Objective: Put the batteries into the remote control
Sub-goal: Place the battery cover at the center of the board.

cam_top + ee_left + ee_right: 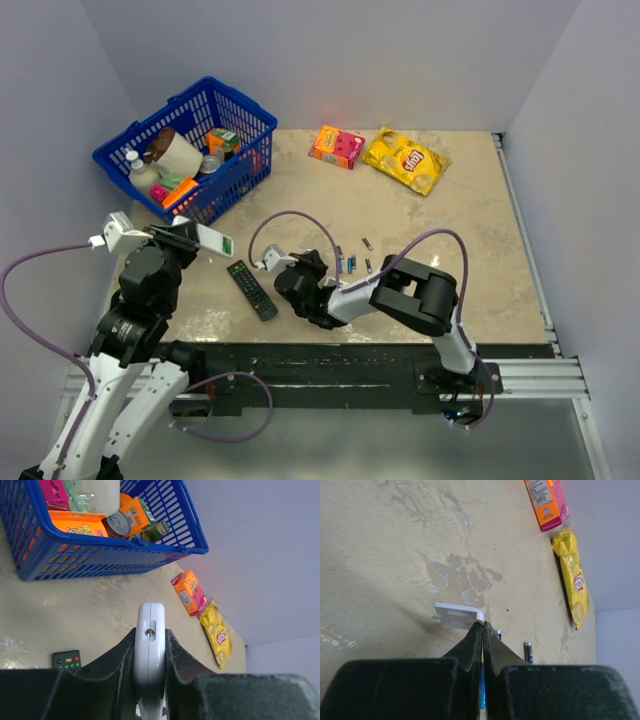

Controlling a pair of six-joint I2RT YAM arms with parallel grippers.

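The left jaws hold the white remote control [208, 237] at the middle left, near the blue basket [245, 115], while the right jaws are shut tight low over the bench [450, 230], with the batteries [351, 264] lying just right of them.

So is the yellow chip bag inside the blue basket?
No, the chip bag lies on the table beside the orange box, outside the basket.

Table [470, 260], blue basket [236, 180], black remote [251, 289], batteries [352, 264], box [337, 146], chip bag [406, 159]
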